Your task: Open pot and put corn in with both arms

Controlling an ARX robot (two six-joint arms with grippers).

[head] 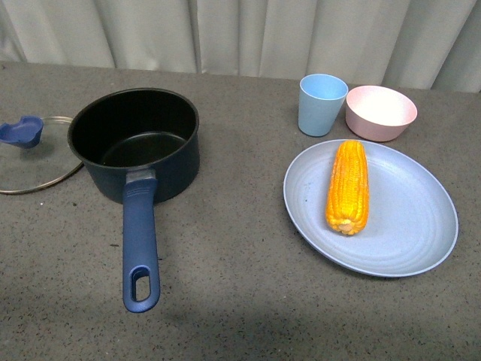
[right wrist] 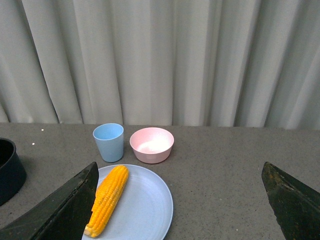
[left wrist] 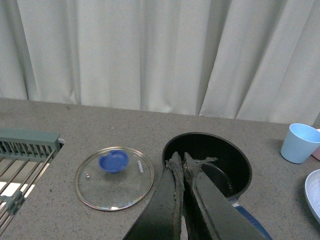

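Observation:
The navy pot (head: 135,143) stands uncovered on the grey table, its black inside bare and its long handle (head: 140,248) pointing toward me. Its glass lid (head: 34,154) with the blue knob lies flat on the table just left of it. The corn (head: 348,186) lies lengthwise on a pale blue plate (head: 409,226) at the right. Neither arm shows in the front view. In the left wrist view my left gripper (left wrist: 180,159) is shut on nothing, raised near the pot (left wrist: 215,155) with the lid (left wrist: 114,177) beside it. My right gripper (right wrist: 180,172) hangs wide open above the table, the corn (right wrist: 107,199) near one finger.
A light blue cup (head: 322,104) and a pink bowl (head: 380,112) stand behind the plate. White curtains close off the back. A green dish rack (left wrist: 22,165) sits left of the lid in the left wrist view.

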